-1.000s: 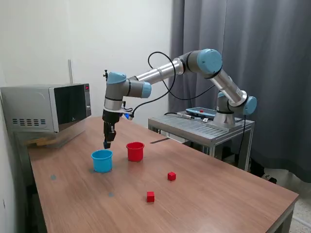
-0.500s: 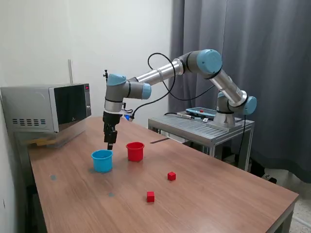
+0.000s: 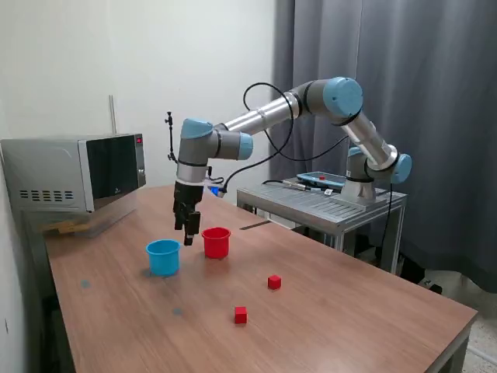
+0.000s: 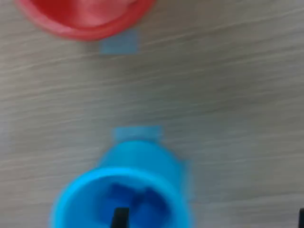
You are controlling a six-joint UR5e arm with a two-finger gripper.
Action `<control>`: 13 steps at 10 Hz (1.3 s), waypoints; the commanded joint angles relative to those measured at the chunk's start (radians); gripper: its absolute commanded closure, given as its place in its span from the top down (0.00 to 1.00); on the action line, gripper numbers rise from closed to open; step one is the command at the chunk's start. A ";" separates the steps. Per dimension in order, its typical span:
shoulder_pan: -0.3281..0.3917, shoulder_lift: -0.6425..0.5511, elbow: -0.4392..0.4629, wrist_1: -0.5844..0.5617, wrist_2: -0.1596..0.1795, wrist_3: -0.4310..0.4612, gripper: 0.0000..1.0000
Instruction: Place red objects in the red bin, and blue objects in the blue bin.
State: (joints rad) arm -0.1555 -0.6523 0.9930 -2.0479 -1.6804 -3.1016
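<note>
The blue bin (image 3: 163, 257) stands on the wooden table, with the red bin (image 3: 216, 242) just to the exterior view's right of it. My gripper (image 3: 189, 238) hangs above the gap between the two, open and empty. In the wrist view the blue bin (image 4: 121, 202) holds dark blue objects (image 4: 135, 199), blurred, and the red bin (image 4: 85, 16) shows only in part. My gripper (image 4: 209, 221) shows just its fingertips (image 4: 119, 218), set wide apart. Two red objects lie on the table, one (image 3: 274, 282) nearer the bins and one (image 3: 241, 314) nearer the front.
A microwave (image 3: 74, 175) sits at the table's back on the exterior view's left. The arm's base stands on a metal stand (image 3: 322, 203) behind the table. Small blue tape marks (image 4: 118, 45) lie on the table beside the bins. A grey curtain hangs behind.
My gripper has moved from above the blue bin toward the exterior view's right, nearer the red bin. The bins and red objects have not moved.
</note>
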 commanded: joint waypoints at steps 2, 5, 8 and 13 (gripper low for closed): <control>0.169 -0.056 0.068 0.015 -0.010 0.285 1.00; 0.267 -0.067 0.068 0.026 -0.001 0.704 1.00; 0.335 -0.002 -0.008 0.026 0.001 0.724 1.00; 0.341 0.068 0.047 -0.004 0.033 0.661 1.00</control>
State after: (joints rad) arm 0.1863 -0.6001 1.0149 -2.0414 -1.6703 -2.4054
